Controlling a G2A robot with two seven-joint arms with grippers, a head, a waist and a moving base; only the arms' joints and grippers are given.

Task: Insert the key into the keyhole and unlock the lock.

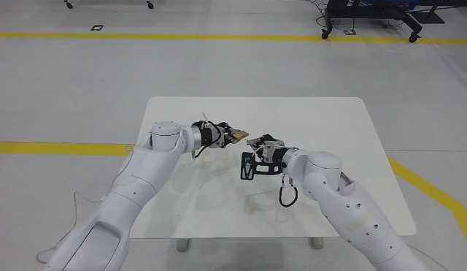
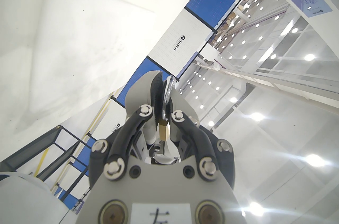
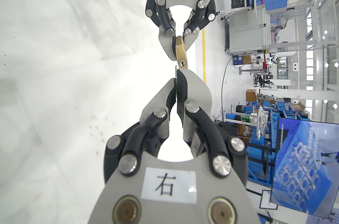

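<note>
Nose to nose above the middle of the white table (image 1: pixel 328 125): left gripper (image 1: pixel 228 134) angled in from the robot's left, right gripper (image 1: pixel 254 145) from its right, tips near each other and both held clear of the tabletop. Clamped between the left gripper's pads, a small brass lock (image 3: pixel 181 51), jutting past the fingertips with its end face turned toward the opposite arm. On that face, the keyhole (image 3: pixel 181 62), round, dark and unobstructed from the right wrist. From the left wrist, the lock (image 2: pixel 164 131) again, brass deep between the fingers, with a silvery metal part up by the tips. Right gripper's fingers (image 3: pixel 197 92) pressed together at the tips, pinching the key (image 3: pixel 176 72), seen edge-on as no more than a thin dark strip poking just past the pads. Key tip just beside the lock's end face, a shade off to one side of the hole and not yet in it; impossible to say whether touching the brass. Beyond the table, pale floor crossed by a yellow line (image 1: pixel 219 35), with a black wheeled frame (image 1: pixel 372 12) off at the far right.
</note>
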